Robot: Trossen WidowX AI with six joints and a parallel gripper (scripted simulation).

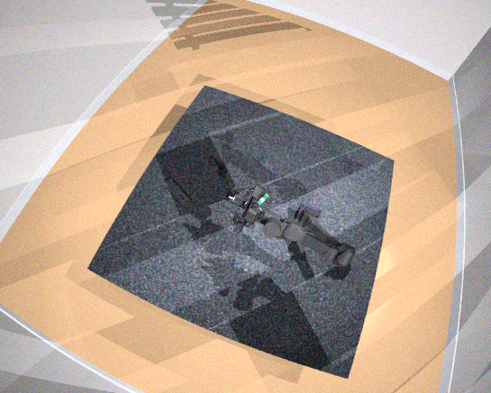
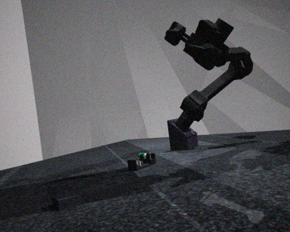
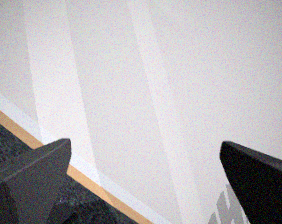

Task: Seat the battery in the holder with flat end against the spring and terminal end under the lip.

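Note:
The battery (image 1: 263, 198) (image 2: 142, 156), green and white, shows small beside the arm in the top view. In the exterior view it shows behind the holder, its green part to the left and its white part running behind the right end wall. The black holder (image 2: 132, 165) has two raised end walls and a bright metal part inside the left one. Whether the battery is touching, tilted on or apart from the holder I cannot tell. My gripper (image 2: 175, 33) (image 3: 147, 148) is open and empty, high above both. The arm hides much of the holder in the top view.
The purple arm base (image 1: 314, 210) (image 2: 183, 141) stands on the dark mat (image 1: 132, 243) (image 2: 230, 210), behind and to the right of the holder in the exterior view. Strong shadows cross the mat. Pale walls fill most of the wrist view.

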